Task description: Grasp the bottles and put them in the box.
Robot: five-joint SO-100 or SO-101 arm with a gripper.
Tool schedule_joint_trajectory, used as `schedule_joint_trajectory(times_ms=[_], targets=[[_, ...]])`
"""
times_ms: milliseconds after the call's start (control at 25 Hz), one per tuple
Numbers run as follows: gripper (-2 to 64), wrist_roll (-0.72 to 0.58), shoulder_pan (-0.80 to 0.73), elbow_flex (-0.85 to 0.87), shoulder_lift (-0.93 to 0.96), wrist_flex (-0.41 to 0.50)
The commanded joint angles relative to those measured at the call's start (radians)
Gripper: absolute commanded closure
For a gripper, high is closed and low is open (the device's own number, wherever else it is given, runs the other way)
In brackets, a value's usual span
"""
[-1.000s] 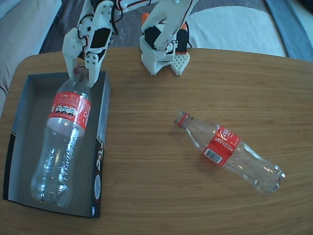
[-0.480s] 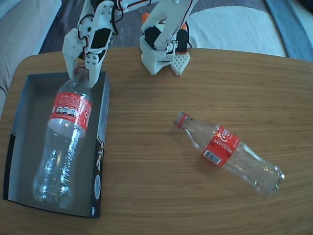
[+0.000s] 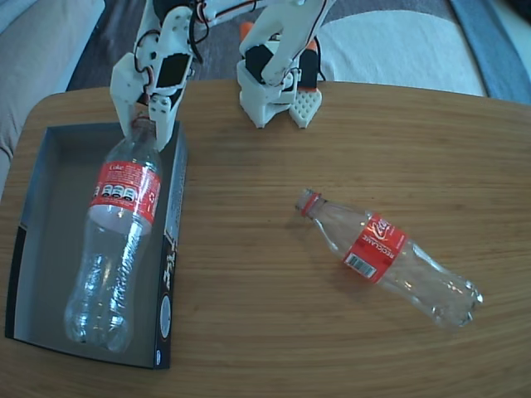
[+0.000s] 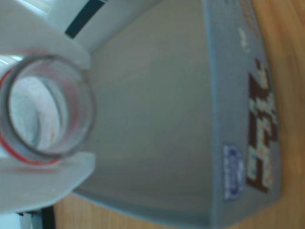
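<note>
Fingers (image 3: 143, 124) of the white gripper clamp the neck of one clear plastic Coca-Cola bottle (image 3: 116, 240), long axis along the shallow grey-lined cardboard box (image 3: 37, 249) at the tabletop's (image 3: 265, 315) left edge. Second bottle (image 3: 390, 257) lies right, diagonal, cap toward arm.

We see table (image 3: 332, 133): wood grain, smooth, low sheen | bottles (image 3: 390, 253) (image 3: 112, 249): clear glossy plastic, red labels | box (image 3: 50, 215): matt grey cardboard | gripper (image 3: 148, 124): white matt plastic
</note>
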Motion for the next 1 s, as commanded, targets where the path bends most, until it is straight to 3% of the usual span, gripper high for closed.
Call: schedule_joint_trajectory(times_ms=[0, 320, 960], targets=[[53.3, -0.011, 0.002, -0.011, -0.012, -0.048], [53.3, -0.011, 0.002, -0.015, -0.075, -0.124], [53.0, -0.012, 0.012, -0.021, -0.083, -0.150]])
